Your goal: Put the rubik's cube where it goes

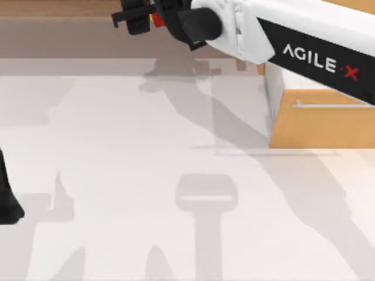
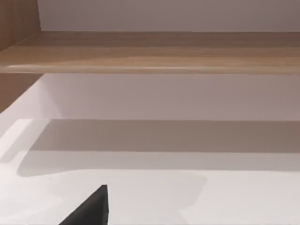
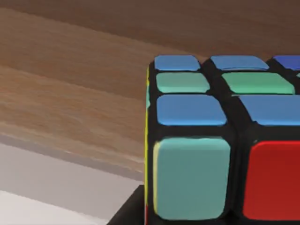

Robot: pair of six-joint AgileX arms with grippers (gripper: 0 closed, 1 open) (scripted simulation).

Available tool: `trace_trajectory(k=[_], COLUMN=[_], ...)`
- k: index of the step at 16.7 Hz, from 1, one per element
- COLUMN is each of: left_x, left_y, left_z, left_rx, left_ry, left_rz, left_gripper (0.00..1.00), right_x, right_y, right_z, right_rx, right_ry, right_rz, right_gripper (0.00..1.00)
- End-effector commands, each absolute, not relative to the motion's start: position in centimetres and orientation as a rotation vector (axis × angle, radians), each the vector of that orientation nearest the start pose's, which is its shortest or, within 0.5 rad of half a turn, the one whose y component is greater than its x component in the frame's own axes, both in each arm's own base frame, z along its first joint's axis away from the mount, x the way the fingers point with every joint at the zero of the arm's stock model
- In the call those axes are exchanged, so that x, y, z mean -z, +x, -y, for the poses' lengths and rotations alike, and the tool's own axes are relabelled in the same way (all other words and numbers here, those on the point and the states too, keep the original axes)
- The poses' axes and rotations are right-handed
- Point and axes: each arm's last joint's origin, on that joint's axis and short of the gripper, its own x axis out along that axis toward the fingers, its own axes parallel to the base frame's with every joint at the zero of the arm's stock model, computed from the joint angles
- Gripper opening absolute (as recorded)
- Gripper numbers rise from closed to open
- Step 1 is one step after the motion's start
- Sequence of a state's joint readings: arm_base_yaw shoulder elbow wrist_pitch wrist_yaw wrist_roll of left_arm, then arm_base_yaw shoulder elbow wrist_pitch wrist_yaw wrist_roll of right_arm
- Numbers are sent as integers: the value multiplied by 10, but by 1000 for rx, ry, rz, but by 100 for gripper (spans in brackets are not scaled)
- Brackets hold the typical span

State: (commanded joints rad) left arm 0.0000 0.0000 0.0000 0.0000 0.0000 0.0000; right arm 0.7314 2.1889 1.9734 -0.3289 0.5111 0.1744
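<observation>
The rubik's cube (image 3: 201, 140) shows blue, teal, red and yellow stickers between black grid lines, close up in the right wrist view. In the top view a red patch of the cube (image 1: 157, 20) peeks out within my right gripper (image 1: 126, 17). That gripper is shut on it and held high over the wooden strip (image 1: 53, 9) at the table's far edge. One dark finger (image 3: 129, 211) shows beside the cube. My left arm (image 1: 9, 202) is parked at the left edge, with one black fingertip (image 2: 91, 208) over the white table.
A wooden drawer unit (image 1: 319, 123) with a pale bar handle (image 1: 331, 105) stands at the right, partly under my right arm (image 1: 304, 41). The white tabletop (image 1: 146, 175) carries only shadows. A wooden ledge (image 2: 150, 51) runs along the far side.
</observation>
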Motion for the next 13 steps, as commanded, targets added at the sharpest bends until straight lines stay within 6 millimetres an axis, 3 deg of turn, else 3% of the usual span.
trace_trajectory(k=[4, 8, 10, 13], left_x=[-160, -160, -160, -160], left_y=[106, 106, 106, 106], left_z=[1, 1, 1, 1], left_rx=[0, 0, 0, 0], left_ry=[0, 0, 0, 0], left_rz=[0, 0, 0, 0], left_gripper=[100, 100, 100, 100], right_x=[-297, -308, -306, -285], right_y=[381, 394, 409, 435], right_z=[-290, -226, -188, -134], right_rx=[-207, -153, -109, -43], right_ry=[-212, -213, -183, -116], right_rz=[-716, -977, -1092, -1253], right_gripper=[0, 0, 0, 0])
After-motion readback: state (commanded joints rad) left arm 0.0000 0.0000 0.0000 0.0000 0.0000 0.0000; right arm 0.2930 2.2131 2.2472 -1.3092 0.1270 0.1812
